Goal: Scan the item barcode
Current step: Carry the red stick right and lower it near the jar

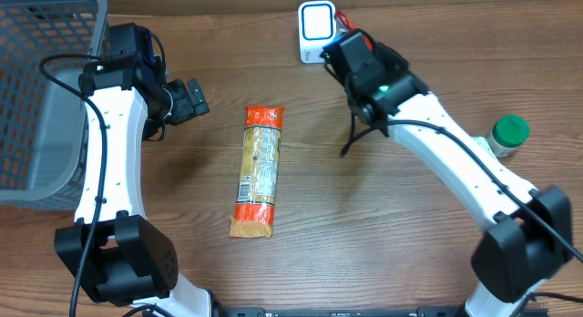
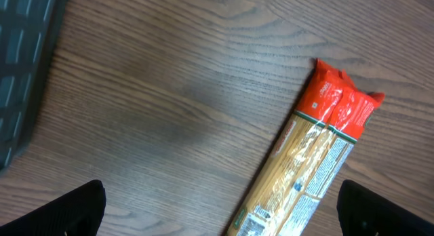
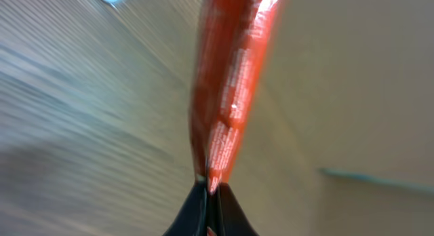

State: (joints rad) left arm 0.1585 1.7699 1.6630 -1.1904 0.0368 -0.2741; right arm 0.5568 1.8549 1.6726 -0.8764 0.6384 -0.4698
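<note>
Pasta pack (image 1: 258,171), one, beside wide left claw (image 1: 200,97); right claw (image 3: 211,190) pinches one red packet (image 3: 230,93)

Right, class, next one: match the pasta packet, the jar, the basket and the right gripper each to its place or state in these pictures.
Things:
1. pasta packet
2. jar
3. basket
4. right gripper

Places and states:
A. green lid, standing beside the right arm
B. shut on a red wrapper
C. lying flat mid-table, between the two arms
D. grey mesh, at the table's left edge

Pairs: 1-C, 2-A, 3-D, 4-B
</note>
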